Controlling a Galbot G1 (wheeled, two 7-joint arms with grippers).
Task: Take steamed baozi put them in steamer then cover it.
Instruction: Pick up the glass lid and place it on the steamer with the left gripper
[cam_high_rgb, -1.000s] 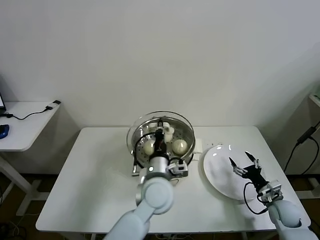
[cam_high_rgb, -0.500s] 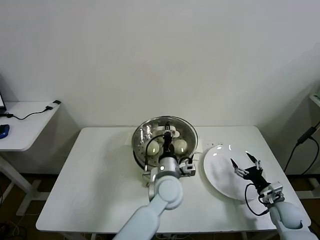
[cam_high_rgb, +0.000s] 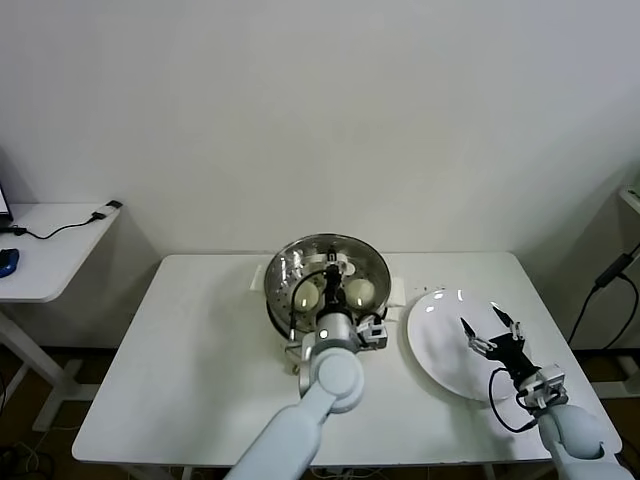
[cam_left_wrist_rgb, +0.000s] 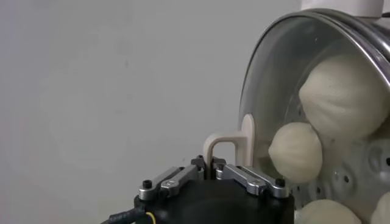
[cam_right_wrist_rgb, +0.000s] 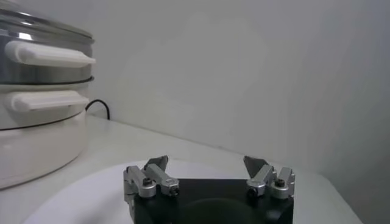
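A: We see the cover seated on the steamer, near the middle of the table — the steamed baozi show through the glass, lying on the perforated tray inside.

B: And our left gripper has its fingers pinched shut on the cover's cream handle. We judge it holds there because the handle is the only safe grip on a glass lid.

A: Agreed. The left arm reaches forward over the table with its wrist above the steamer's near edge, so the cover comes down flat.

B: Our right gripper hangs over the white plate, well to the side — fingers spread wide, holding nothing. The plate looks bare, so we judge the loading done and only the release left.
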